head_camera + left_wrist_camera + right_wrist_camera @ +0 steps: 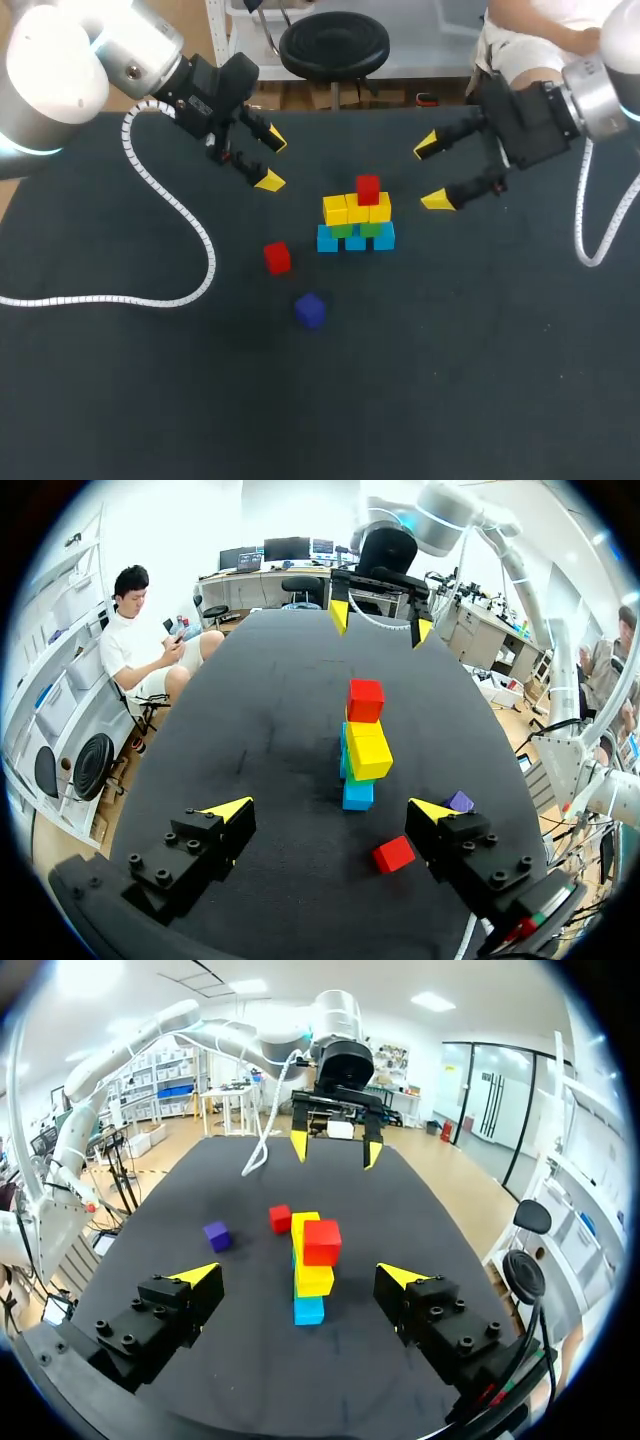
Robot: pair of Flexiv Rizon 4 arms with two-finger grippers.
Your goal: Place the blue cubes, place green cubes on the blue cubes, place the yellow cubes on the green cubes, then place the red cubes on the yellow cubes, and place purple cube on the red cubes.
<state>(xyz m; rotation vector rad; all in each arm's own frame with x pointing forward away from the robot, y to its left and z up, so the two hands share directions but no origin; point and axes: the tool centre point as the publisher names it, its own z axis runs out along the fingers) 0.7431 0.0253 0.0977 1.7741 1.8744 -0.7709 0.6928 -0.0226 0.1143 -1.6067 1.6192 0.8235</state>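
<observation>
Currently left gripper and right gripper gape wide, empty. Cube stack stands nearer the table's far edge, red cube topmost.

The table is big and wide. Its top is dark, almost black. It looks flat and soft, like cloth.

Table matt black, cloth-like; cubes smooth plastic (faint sheen).
</observation>
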